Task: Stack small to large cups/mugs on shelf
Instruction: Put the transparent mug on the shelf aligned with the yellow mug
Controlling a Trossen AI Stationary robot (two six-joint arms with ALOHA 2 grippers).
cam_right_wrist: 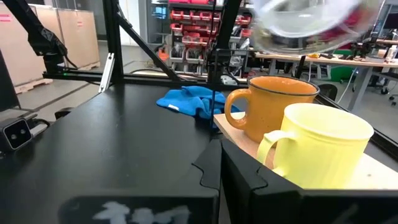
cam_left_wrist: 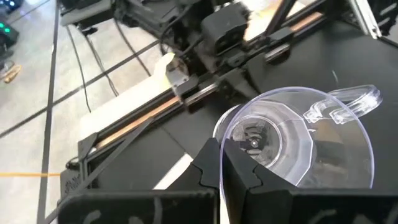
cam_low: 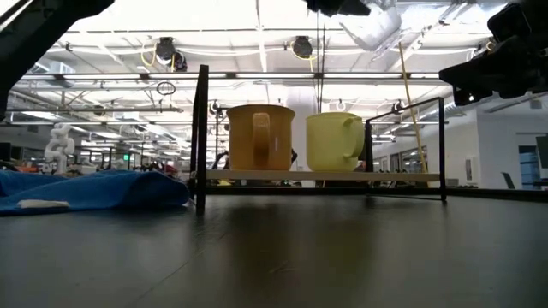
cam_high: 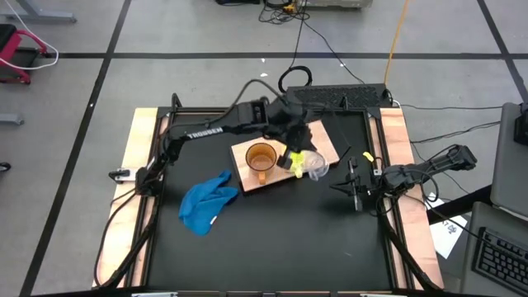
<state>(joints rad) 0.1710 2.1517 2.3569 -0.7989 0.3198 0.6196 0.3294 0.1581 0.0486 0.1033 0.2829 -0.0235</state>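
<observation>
An orange-brown mug (cam_high: 261, 157) and a yellow mug (cam_high: 294, 158) stand upright side by side on the light-wood shelf (cam_high: 327, 140), handles toward the table's near side. My left gripper (cam_left_wrist: 222, 167) is shut on the small clear cup (cam_left_wrist: 292, 140). The cup hangs high above the shelf, over the yellow mug's right side (cam_low: 372, 26). My right gripper (cam_high: 345, 185) waits shut just right of the shelf, low over the table, touching nothing. My left gripper pinches the clear cup's rim (cam_left_wrist: 219, 144), one finger outside the wall and one inside the mouth. The fingers come slanting down from the table's far left. The cup is lifted clear and tipped, its mouth toward the gripper and its clear handle (cam_left_wrist: 348, 102) on the side away from the fingers.
A crumpled blue cloth (cam_high: 208, 202) lies on the black tabletop left of the shelf's near corner. A black frame with upright posts (cam_low: 202, 137) borders the table. A keyboard-like black unit (cam_high: 338, 95) sits beyond the far edge.
</observation>
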